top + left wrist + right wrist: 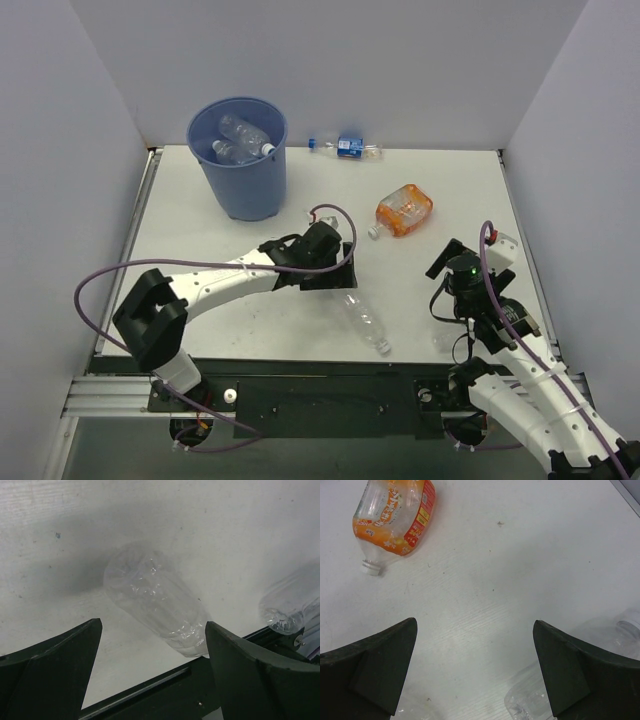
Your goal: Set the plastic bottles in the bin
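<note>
The bin (243, 190) stands at the back left with clear plastic bottles (245, 135) lying inside. Another clear bottle (365, 322) (155, 600) lies near the table's front edge. My left gripper (345, 280) (152, 630) hovers open just above its base end, touching nothing. A second clear bottle (290, 605) (540, 695) lies close by, under my right gripper (448, 262) (475, 630), which is open and empty. An orange-labelled bottle (404, 210) (395, 517) lies at mid-table. A blue-labelled bottle (347, 147) rests by the back wall.
White walls close in the table on three sides. A black rail (150, 690) runs along the front edge, just past the clear bottle. The left arm's purple cable (335, 215) loops above its wrist.
</note>
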You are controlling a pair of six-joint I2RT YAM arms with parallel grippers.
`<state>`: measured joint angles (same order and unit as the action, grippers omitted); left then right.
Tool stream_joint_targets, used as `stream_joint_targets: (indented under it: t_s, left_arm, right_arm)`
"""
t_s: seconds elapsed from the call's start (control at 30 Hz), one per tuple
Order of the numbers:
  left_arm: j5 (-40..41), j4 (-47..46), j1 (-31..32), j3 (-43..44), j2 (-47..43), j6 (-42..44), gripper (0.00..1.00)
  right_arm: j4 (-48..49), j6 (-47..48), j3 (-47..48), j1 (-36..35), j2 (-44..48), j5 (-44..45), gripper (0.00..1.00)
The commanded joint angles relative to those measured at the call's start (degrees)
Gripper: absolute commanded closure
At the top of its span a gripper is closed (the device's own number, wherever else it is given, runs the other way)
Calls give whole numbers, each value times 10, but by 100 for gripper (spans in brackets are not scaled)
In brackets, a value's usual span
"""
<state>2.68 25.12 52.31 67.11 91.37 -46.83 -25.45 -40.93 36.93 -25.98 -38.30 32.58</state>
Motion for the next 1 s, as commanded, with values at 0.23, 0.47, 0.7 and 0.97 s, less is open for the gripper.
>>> stream_joint_targets:
  t_s: [0.23,0.47,0.7,0.97]
  left_arm:
    - [-24,-25,-1,43,112,-137,3]
    - [-27,-47,-8,46,137,-149,29]
    - [23,15,-68,116,57,-55,74]
    - [9,25,-195,297,-52,197,99]
  right_arm:
    - [-2,2,-1,-4,7,14,5]
    - [-13,3,-4,-4,22,20,5]
    - [-16,5,0,-4,27,21,5]
    - [-17,3,-2,-4,38,22,5]
